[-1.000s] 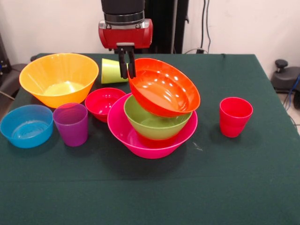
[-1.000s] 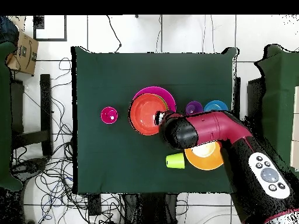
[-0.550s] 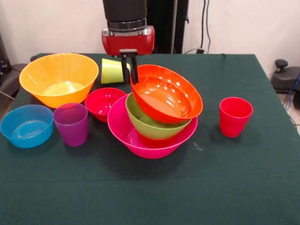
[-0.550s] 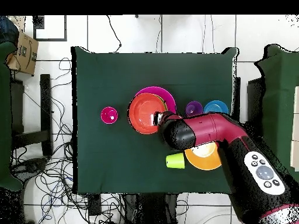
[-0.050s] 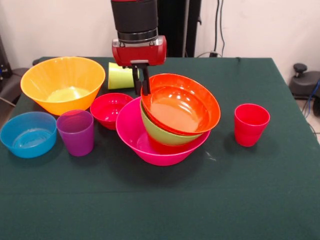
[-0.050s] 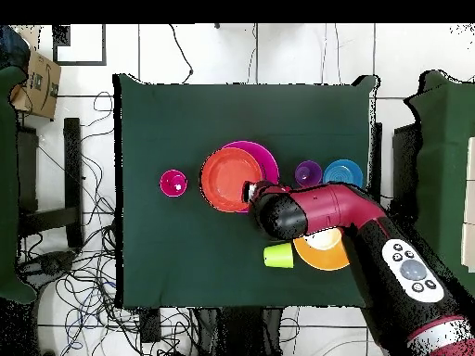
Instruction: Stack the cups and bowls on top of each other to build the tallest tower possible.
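Green cloth is covering the table (image 5: 260, 190); a white wall is standing behind it, and cables (image 6: 88, 278) are trailing over the tiled floor. The gripper (image 5: 142, 80) is pinching the left rim of the orange-red bowl (image 5: 181, 103), fingers clenched on it. That bowl is sitting tilted in the green bowl (image 5: 159, 134), inside the pink bowl (image 5: 131, 131).
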Motion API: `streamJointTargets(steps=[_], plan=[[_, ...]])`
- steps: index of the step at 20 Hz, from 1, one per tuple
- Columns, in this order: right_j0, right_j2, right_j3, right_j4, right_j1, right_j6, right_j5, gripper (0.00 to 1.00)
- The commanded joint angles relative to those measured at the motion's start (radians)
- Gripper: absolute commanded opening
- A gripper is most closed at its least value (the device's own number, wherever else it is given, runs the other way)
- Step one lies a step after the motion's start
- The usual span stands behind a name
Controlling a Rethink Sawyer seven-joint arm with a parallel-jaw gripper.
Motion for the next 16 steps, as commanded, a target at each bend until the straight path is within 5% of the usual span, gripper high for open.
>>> streamJointTargets(steps=[1,16], plan=[[0.041,-0.062,0.011,-0.083,0.059,-0.001,-0.073,0.0],[-0.004,-0.045,-0.037,-0.09,0.122,-0.085,-0.069,0.0]])
